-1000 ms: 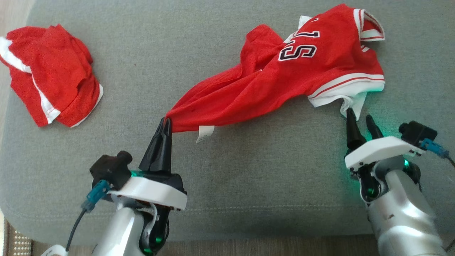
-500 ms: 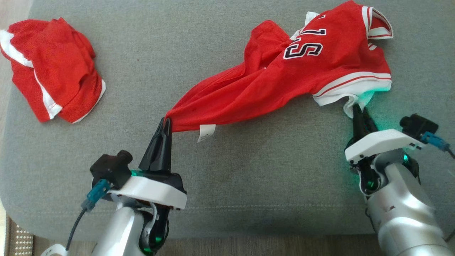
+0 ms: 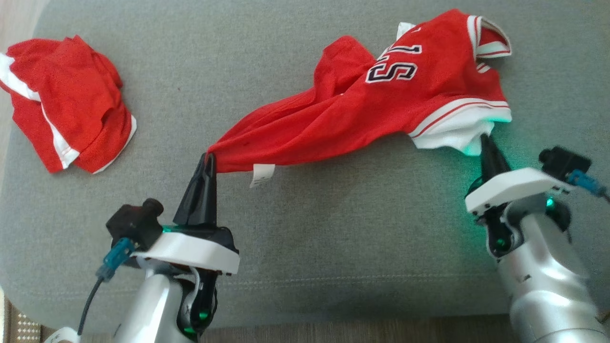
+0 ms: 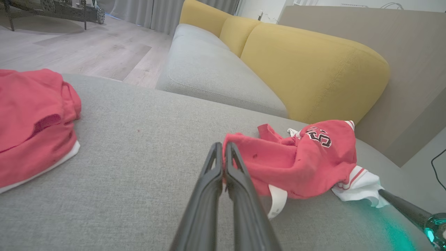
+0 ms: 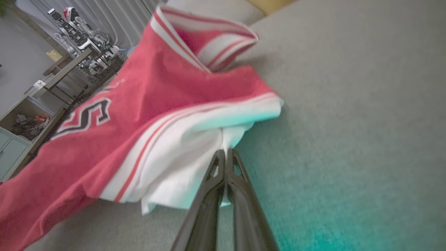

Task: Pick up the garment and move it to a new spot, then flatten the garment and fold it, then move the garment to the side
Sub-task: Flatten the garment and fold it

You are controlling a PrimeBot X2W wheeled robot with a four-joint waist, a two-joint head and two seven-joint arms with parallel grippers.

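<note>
— Where is the garment [image 3: 381, 105] now?

— It lies on the grey cushion [image 3: 333, 228], in the right half of the head view. It is a red jersey with white trim.

— Which way does it run?

— Its long axis goes diagonally, from the near left up to the far right. The narrow, bunched end points to the left gripper [image 3: 208, 159]. The wide end, with the lettering [image 3: 393, 66] and a striped opening [image 3: 491, 42], points to the far right. From the head camera the lettering reads sideways.

— What does the left gripper do?

— Its fingers are pressed together on the red corner, just beside a small white label [image 3: 261, 174] that sticks out from the edge.

— And the right gripper [image 3: 485, 143]?

— It is closed too, and it pinches the white striped edge at the near right side of the garment. Between the two grippers the cloth lies in long folds, not flat.

— Is there anything else on the cushion?

— A second red garment [image 3: 66, 119] lies crumpled at the far left, well apart. In the left wrist view a yellow backrest [image 4: 313, 69] stands behind.
</note>
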